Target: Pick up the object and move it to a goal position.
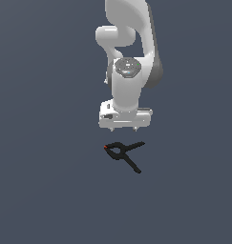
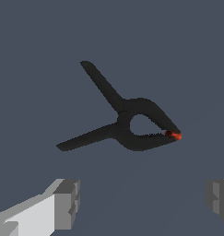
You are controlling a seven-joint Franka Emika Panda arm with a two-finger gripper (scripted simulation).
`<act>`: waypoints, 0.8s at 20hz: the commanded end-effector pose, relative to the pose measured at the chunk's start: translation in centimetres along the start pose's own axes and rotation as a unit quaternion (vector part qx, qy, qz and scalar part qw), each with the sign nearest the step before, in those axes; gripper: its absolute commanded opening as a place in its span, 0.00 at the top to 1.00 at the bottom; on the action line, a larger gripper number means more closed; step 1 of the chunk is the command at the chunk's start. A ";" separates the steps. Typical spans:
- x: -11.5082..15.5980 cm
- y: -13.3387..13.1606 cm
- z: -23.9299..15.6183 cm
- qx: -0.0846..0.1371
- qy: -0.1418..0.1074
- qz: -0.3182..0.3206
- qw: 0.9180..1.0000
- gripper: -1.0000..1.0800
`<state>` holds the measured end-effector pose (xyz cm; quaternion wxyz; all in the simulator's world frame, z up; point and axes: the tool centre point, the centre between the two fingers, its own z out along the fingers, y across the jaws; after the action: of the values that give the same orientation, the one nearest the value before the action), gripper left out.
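The object, a small black spring clamp (image 1: 122, 153), lies flat on the dark grey floor. It has two thin splayed handles, a ring-like middle and a tiny red tip (image 1: 106, 146) that points to the exterior view's left. My gripper (image 1: 124, 128) hangs just above and behind it, pointing down, not touching it. In the wrist view the clamp (image 2: 122, 122) lies in the middle of the picture. My gripper (image 2: 143, 203) is open and empty, with its grey fingers (image 2: 67, 203) wide apart and the clamp lying beyond them.
A plain dark grey-blue floor (image 1: 41, 190) surrounds the clamp on all sides. The white arm (image 1: 129, 57) rises behind the gripper. No other objects are in view.
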<state>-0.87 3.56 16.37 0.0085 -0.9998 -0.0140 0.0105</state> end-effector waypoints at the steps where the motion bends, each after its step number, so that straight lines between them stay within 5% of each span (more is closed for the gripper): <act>1: 0.0 0.0 0.0 0.000 0.000 0.000 1.000 0.38; 16: 0.7 0.1 0.7 0.000 0.002 -0.012 1.000 0.38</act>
<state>-0.42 3.35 15.88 0.0086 -0.9997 -0.0192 0.0108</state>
